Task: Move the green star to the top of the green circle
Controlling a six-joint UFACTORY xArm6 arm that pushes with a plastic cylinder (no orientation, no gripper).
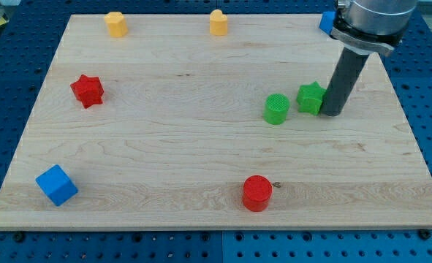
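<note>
Lab: blue perforated bench [11, 88]

A red star [87, 90], blue cube [56, 184], red cylinder [257, 193] and two yellow blocks [115, 23] [218, 22] (shapes unclear) sit on the wooden board [164, 146].

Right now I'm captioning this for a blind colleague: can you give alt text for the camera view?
My tip sits against the view's right side of the green star, with the green circle just to the star's left. On the wooden board also stand a red star and a blue cube.

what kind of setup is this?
Likely a robotics lab bench: a wooden board on a blue perforated table, coloured blocks scattered about, my tip right beside the green star.
</note>
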